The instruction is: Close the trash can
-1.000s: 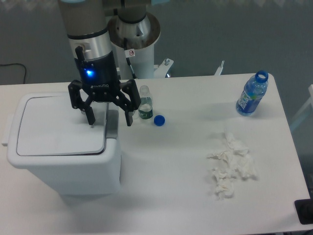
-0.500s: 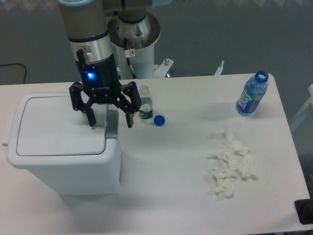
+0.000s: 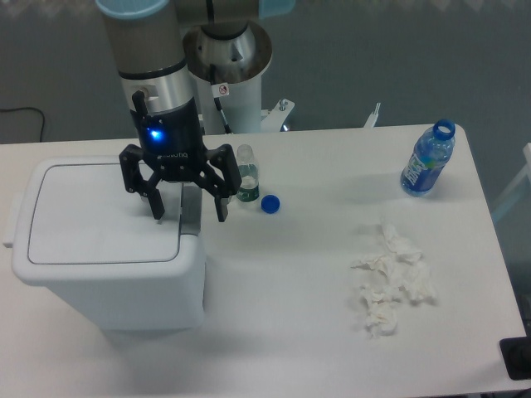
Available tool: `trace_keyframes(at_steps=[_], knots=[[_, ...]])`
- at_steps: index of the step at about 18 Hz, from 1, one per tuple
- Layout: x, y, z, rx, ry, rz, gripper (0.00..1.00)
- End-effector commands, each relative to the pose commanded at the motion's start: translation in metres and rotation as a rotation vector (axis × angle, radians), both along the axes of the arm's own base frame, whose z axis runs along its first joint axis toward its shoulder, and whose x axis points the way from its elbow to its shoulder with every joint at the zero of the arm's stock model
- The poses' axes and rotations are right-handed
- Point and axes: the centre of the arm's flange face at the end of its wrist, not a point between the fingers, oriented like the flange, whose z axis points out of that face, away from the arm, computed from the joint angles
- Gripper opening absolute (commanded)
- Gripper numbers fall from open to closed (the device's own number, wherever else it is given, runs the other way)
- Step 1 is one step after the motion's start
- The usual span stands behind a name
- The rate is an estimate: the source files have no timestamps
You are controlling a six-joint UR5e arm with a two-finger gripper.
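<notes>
- Camera view, fixed and looking down on the table (image 3: pixel 290 332): the gripper (image 3: pixel 189 214) hangs with its jaws spread wide and nothing between them, straddling the right-hand edge of the trash can (image 3: pixel 108 249).
- The trash can, a white rectangular bin, stands directly below and to the left of the jaws at the left end of the table; its flat lid (image 3: pixel 104 215) looks to lie level inside the rim, and the grey push tab (image 3: pixel 191 214) sits in the gap between the two fingers.
- One finger hangs over the lid's right margin and the other just past the bin's right wall; whether either tip touches the plastic cannot be told from this angle.
- Judged step: the closing press is at or near its end, since the lid appears down and flush; whether the latch has caught is not visible.
- The next move, as I judge it, calls either for a short straight push down on the lid beside the tab to make sure it seats, or a clean vertical lift clear of the bin without snagging the tab.
- Just right of the jaws stand a small clear bottle (image 3: pixel 246 176) and a loose blue cap (image 3: pixel 270 203), so any sideways retreat should be avoided.
</notes>
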Motion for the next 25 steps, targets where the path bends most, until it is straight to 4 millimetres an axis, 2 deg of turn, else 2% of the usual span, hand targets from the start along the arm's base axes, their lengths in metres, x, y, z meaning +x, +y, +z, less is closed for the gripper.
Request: trace_keyframes(at_steps=[18, 21, 25], knots=[[-0.004, -0.005, 0.009, 0.006, 0.016, -0.012, 1.00], [-0.026, -0.017, 0.012, -0.006, 0.036, -0.018, 1.00], [-0.065, -0.037, 0.013, -0.022, 0.053, 0.014, 1.00]])
